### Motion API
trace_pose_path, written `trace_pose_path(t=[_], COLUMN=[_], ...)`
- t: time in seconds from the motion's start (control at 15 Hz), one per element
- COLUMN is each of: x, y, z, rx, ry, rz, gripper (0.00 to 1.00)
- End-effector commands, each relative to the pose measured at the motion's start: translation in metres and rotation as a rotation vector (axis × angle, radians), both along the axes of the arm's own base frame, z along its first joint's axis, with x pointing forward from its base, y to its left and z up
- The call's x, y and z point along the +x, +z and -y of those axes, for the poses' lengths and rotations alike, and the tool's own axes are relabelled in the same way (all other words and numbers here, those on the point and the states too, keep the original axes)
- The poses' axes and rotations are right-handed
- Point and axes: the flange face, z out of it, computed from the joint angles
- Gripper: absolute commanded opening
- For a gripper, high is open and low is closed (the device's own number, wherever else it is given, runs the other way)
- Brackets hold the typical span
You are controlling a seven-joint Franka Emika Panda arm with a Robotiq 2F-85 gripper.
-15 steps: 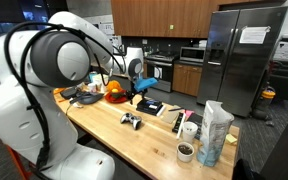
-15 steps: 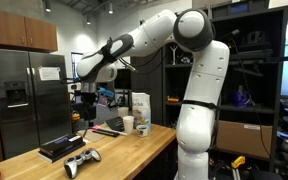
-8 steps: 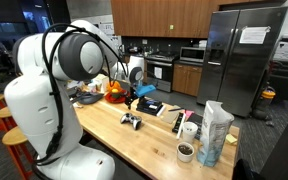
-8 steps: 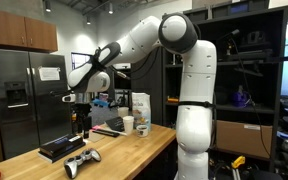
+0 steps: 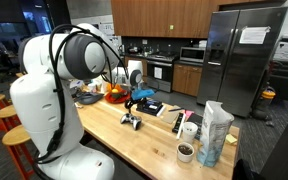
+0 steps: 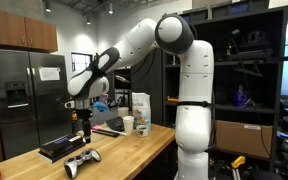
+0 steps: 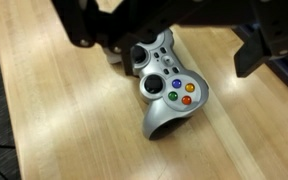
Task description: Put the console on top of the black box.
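The console (image 7: 164, 90), a light-grey controller with coloured buttons, lies flat on the wooden table; it also shows in both exterior views (image 5: 131, 121) (image 6: 81, 161). My gripper (image 7: 164, 55) hangs open straight above it, one dark finger (image 7: 79, 30) to one side and the other finger (image 7: 254, 50) wide to the other, touching nothing. In both exterior views the gripper (image 5: 135, 99) (image 6: 83, 128) sits a short way above the table. The black box (image 6: 59, 148) lies flat beside the console, also seen as the black box (image 5: 149, 106) just behind it.
An orange round object (image 5: 114, 92) and clutter sit at the table's far end. A pale bag (image 5: 214, 132), a white cup (image 5: 189, 130) and another white cup (image 5: 185, 151) stand near the other end. A tall grey refrigerator (image 5: 244, 60) stands behind.
The arm has swung over and lowered the gripper towards the console. The jaws have stayed open; the console and the box have not moved.
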Motion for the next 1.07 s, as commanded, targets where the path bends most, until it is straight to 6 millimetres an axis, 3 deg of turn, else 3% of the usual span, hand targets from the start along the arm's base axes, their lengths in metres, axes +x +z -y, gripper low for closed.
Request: trace_pose_path(t=[0.0,0.33,0.73,1.0], x=[-0.026,-0.046,-0.051,-0.045], y=[0.012,-0.006,-0.041,-0.047], z=[0.005,-0.003,0.015,0.028], rx=[-0.022,0.008,0.005,0.003], ry=[-0.203,-0.486,-0.807,-0.994], rz=[-0.01,-0.024,0.029,0.115], gripper=[1.0,1.0,1.0,1.0])
